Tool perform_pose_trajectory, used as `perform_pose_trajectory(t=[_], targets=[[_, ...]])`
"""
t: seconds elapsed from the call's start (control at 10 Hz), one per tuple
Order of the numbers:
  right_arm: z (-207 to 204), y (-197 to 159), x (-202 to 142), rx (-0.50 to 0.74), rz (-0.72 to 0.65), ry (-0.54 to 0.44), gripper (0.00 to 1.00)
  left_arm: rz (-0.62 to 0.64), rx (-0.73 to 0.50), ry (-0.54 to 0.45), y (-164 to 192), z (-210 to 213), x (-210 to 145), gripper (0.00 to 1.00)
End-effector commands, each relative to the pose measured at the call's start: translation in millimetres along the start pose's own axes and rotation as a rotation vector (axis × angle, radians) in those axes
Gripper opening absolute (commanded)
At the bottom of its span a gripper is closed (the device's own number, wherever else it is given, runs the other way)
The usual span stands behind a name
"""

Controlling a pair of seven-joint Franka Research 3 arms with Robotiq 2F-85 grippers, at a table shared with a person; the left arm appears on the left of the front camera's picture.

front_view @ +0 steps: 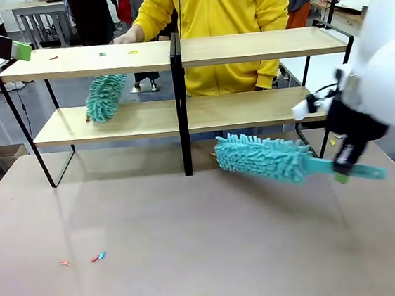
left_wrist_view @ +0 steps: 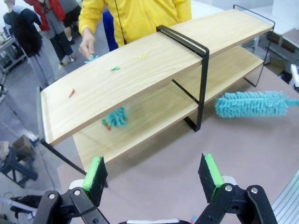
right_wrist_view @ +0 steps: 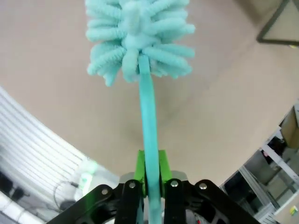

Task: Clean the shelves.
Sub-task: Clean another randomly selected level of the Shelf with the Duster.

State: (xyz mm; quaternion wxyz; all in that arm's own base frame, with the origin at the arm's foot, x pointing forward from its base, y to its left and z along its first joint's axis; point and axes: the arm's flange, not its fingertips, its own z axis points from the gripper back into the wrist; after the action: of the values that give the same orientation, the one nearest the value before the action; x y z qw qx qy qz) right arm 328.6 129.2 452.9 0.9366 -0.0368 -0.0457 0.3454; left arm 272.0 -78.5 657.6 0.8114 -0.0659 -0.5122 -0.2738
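Hovering with fingers spread off the left end of the shelves (front_view: 257, 45), the left gripper (left_wrist_view: 153, 173) is seen empty; the teal duster (front_view: 262, 157), clamped by its handle in the right gripper (front_view: 342, 169), is pointed leftward, lengthwise just before the right lower board (front_view: 250, 108).

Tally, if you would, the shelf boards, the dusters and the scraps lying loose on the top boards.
Boards: 4, two top boards and two lower boards.
Dusters: 2, one in the right gripper, one over the left lower board.
Scraps: 3, red, green, yellow; the teal bit at the person's hand is not counted.
Total: 9.
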Motion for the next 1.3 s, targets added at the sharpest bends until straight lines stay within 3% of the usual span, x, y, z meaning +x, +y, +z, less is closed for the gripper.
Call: perform_pose_trajectory(t=[0.0, 0.1, 0.3, 0.4, 0.5, 0.6, 0.9, 1.1, 1.2], targets=[[-9.1, 25.7, 24.3, -0.089, 0.155, 0.140, 0.12, -0.007, 0.003, 0.001, 1.0, -0.2, -1.1, 1.00], [0.0, 0.0, 0.0, 0.000, 0.000, 0.000, 0.12, -0.007, 0.003, 0.001, 1.0, -0.2, -1.1, 1.00], [0.0, 0.0, 0.0, 0.000, 0.000, 0.000, 0.12, -0.007, 0.003, 0.001, 1.0, -0.2, -1.1, 1.00], [-13.0, 13.0, 14.0, -0.017, 0.037, 0.041, 0.12, -0.007, 0.003, 0.001, 1.0, -0.2, -1.1, 1.00], [-17.2, 20.4, 26.3, -0.009, 0.026, 0.005, 0.12, -0.007, 0.003, 0.001, 1.0, -0.2, -1.1, 1.00], [-20.4, 28.6, 36.2, 0.002, -0.031, -0.053, 0.12, -0.007, 0.003, 0.001, 1.0, -0.2, -1.1, 1.00], [-40.4, 59.8, 62.4, 0.027, -0.152, -0.042, 0.12, -0.007, 0.003, 0.001, 1.0, -0.2, -1.1, 1.00], [-50.9, 70.0, 75.6, 0.033, -0.351, -0.118, 0.12, -0.007, 0.003, 0.001, 1.0, -0.2, -1.1, 1.00], [-55.4, 74.8, 79.3, 0.064, -0.379, -0.148, 0.12, -0.007, 0.003, 0.001, 1.0, -0.2, -1.1, 1.00]])
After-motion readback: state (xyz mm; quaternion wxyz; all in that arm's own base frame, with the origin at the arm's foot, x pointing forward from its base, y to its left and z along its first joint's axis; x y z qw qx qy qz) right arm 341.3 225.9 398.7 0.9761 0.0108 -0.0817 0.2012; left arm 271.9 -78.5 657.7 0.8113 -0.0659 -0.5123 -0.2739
